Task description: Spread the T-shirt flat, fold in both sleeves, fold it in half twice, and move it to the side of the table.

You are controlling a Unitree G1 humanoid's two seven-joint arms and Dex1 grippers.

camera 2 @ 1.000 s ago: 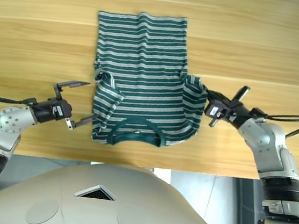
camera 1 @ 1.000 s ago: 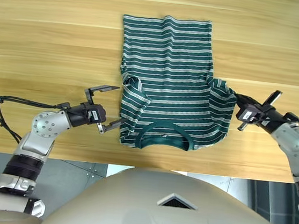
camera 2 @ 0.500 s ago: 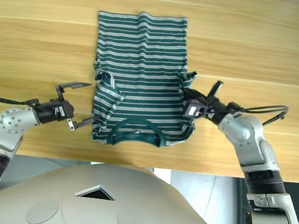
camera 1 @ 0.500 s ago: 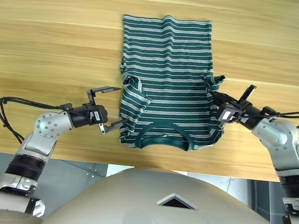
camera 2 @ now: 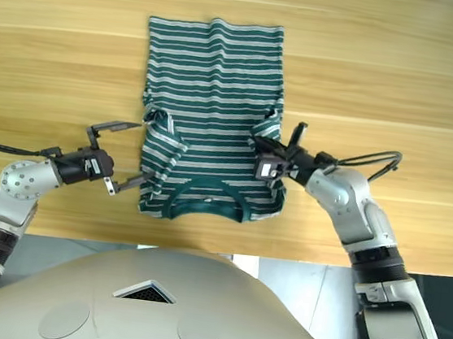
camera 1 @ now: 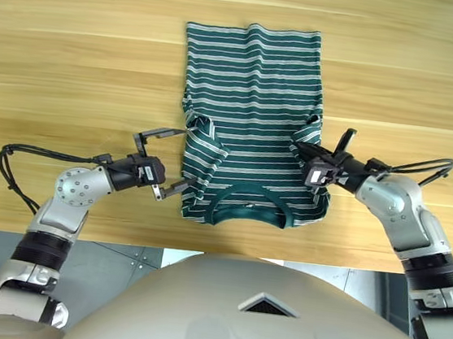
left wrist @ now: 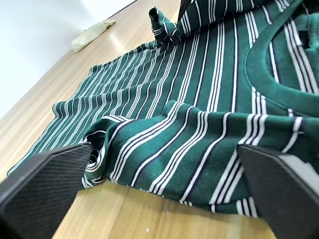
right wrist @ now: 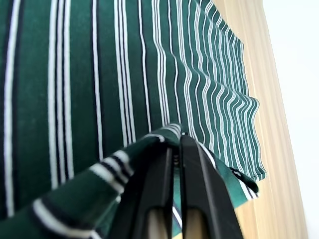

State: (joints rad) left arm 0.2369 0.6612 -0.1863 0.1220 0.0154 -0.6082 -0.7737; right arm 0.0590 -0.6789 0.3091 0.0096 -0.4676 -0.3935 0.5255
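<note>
Table [camera 1: 79, 30], wooden, under striped T-shirt [camera 1: 254, 74]; left gripper [camera 1: 181, 158] wide, right gripper [camera 1: 299, 148] pinching sleeve [camera 1: 312, 133]

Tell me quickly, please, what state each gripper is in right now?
Left gripper: open, at the left edge of the T-shirt, holding nothing.
Right gripper: shut on a fold of the T-shirt.

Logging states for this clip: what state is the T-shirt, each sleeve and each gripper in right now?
T-shirt: spread on the table, collar toward the robot, slightly wrinkled.
left sleeve: folded in onto the body, rumpled.
right sleeve: pinched and lifted, partly over the body.
left gripper: open, at the left sleeve's outer edge.
right gripper: shut on the right sleeve.
</note>
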